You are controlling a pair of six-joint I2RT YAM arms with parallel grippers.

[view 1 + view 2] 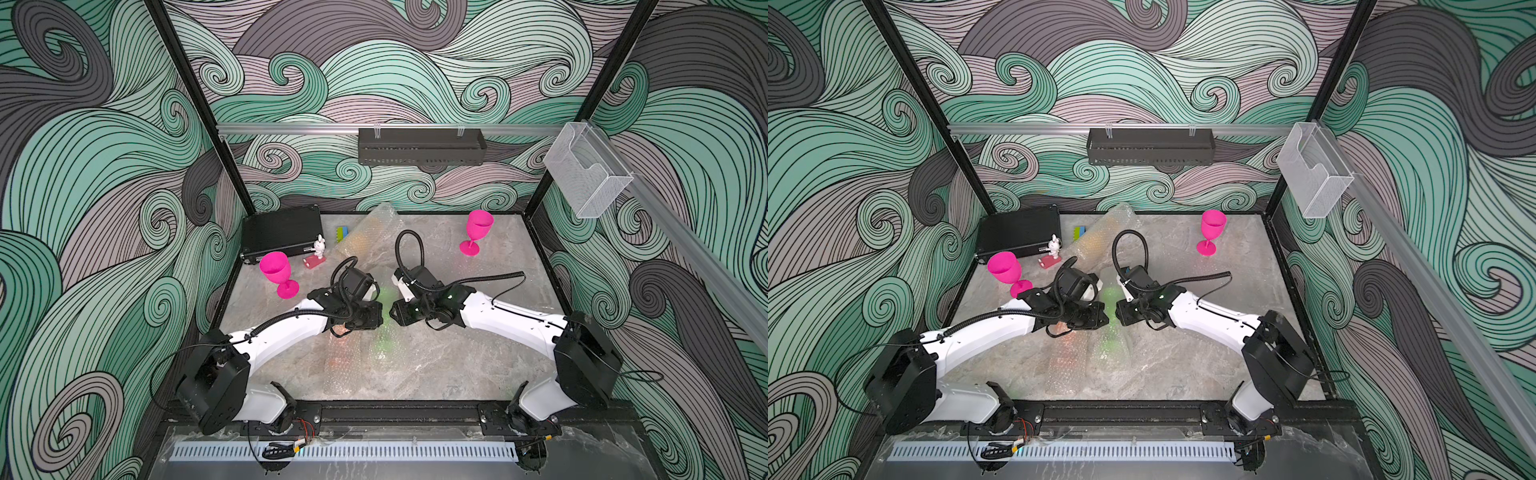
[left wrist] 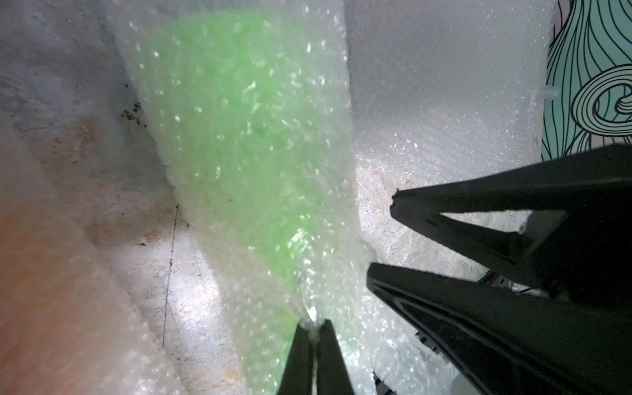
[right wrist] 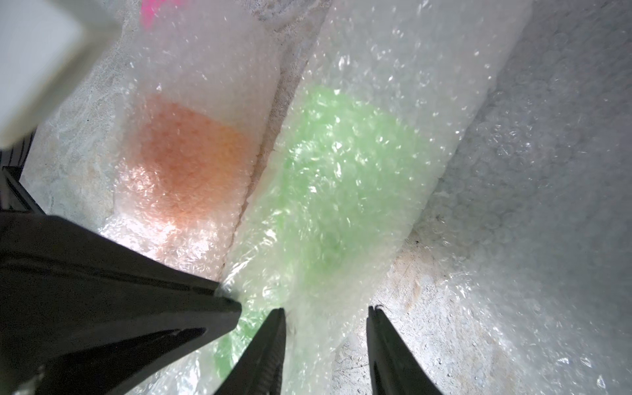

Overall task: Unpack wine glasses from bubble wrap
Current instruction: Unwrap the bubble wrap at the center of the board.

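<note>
The left end effector [image 2: 313, 331] is clamped on soft, slippery bubble wrap [image 2: 328, 260] at its tips; the right end effector [image 3: 325, 313], open alongside, should probably pinch loose wrap, not the light green goblet [image 3: 342, 164].

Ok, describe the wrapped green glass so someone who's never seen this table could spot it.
On the grey marble table, look at the middle, where the left arm and right arm nearly meet. Between them is a bubble wrap sleeve with a lime green glass showing through. Its neighbour sleeve shows orange, and both magenta glasses stand unwrapped.
</note>
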